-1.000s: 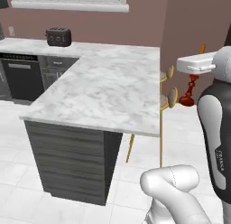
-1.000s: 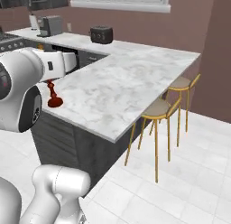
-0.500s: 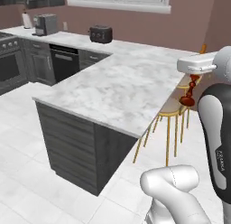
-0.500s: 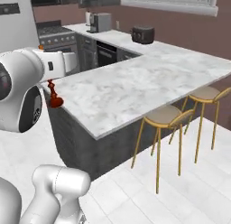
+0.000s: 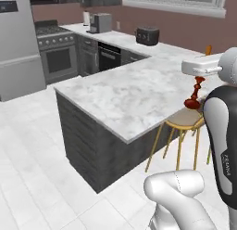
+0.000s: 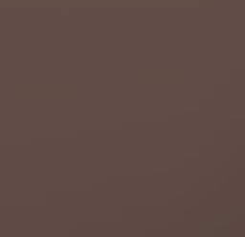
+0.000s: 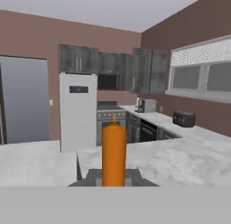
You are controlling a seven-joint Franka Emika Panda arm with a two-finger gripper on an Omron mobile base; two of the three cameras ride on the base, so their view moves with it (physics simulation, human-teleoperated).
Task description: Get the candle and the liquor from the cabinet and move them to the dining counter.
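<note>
My gripper is shut on the candle, an orange taper on a dark red turned holder. It hangs in the air at the right edge of the dining counter, above a tan stool. In the hand view the orange candle rises between the fingertips of the gripper, with the marble dining counter beyond it. Dark grey wall doors of the cabinet hang above the fridge, far off. The liquor is out of view.
A grey fridge, a stove, a coffee machine and a toaster line the far worktop. White tiled floor lies open left of the island. A plain brown wall stands close before the right base camera.
The base has turned, so the whole scene has shifted: fridge and stove came into view, and the right base view went to plain brown. The candle stays in the gripper.
</note>
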